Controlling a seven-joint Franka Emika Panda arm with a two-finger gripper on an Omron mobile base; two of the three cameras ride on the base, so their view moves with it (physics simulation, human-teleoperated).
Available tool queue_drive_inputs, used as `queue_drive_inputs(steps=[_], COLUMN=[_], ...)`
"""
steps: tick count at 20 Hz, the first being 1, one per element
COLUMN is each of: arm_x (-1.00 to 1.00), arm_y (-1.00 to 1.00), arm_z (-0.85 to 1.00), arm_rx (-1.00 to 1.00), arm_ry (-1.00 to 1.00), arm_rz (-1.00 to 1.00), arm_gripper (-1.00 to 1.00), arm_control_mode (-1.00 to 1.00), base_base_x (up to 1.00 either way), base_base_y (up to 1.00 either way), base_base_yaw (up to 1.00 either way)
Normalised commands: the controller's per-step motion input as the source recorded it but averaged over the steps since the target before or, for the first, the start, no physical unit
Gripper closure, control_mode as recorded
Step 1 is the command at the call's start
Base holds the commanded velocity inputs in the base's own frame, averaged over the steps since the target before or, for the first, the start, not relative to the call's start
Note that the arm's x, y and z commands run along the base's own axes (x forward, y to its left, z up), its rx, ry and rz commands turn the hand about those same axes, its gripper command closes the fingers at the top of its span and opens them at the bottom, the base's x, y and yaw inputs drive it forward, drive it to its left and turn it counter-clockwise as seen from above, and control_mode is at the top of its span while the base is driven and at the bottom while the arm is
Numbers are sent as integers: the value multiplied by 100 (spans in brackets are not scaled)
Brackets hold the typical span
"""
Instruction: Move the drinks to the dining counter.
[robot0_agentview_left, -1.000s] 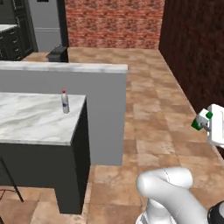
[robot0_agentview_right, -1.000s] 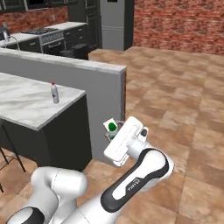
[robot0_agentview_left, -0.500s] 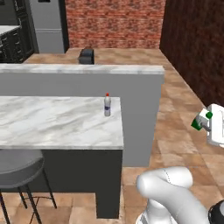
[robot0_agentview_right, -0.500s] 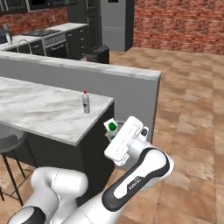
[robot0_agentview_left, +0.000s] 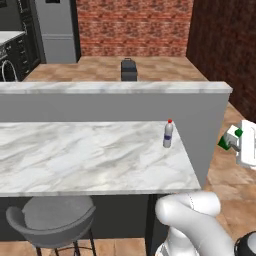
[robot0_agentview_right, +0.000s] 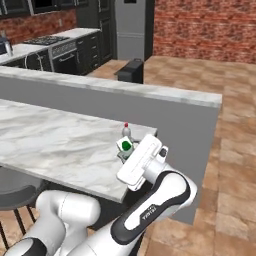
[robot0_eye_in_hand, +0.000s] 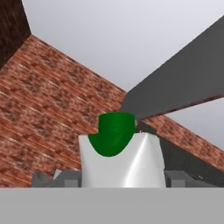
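Note:
My gripper (robot0_agentview_left: 232, 143) (robot0_agentview_right: 126, 151) (robot0_eye_in_hand: 117, 178) is shut on a short green-and-white carton (robot0_agentview_left: 226, 141) (robot0_agentview_right: 125, 145) (robot0_eye_in_hand: 121, 162), one of the drinks, held in the air just off the right end of the dining counter (robot0_agentview_left: 75, 157) (robot0_agentview_right: 45, 142). In the hand view the carton's green cap points up between my fingers (robot0_eye_in_hand: 44, 179). A slim clear bottle with a red cap (robot0_agentview_left: 168, 134) (robot0_agentview_right: 126, 130) stands upright near the counter's right end, a little left of the carried carton.
A higher grey ledge (robot0_agentview_left: 115, 88) (robot0_agentview_right: 150, 89) runs behind the counter. Beyond it sits a dark trash bin. A grey round stool (robot0_agentview_left: 50, 219) (robot0_agentview_right: 11, 189) stands under the counter's near edge. Tiled floor lies open to the right.
The whole picture has shifted: the base has driven up to the counter's right end, which now looks closer and wider. The carton stays in my gripper as before.

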Motion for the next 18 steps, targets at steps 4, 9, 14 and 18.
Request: queue_drive_inputs(steps=[4,9,14,18], arm_x=[0,0,0,0], arm_y=[0,0,0,0], arm_z=[0,0,0,0], arm_rx=[0,0,0,0], arm_ry=[0,0,0,0], arm_rz=[0,0,0,0], arm_gripper=[100,100,100,100], arm_control_mode=[100,100,100,100], base_base_x=[100,95,33,21], base_base_y=[3,5,48,66], base_base_yaw=[0,0,0,1])
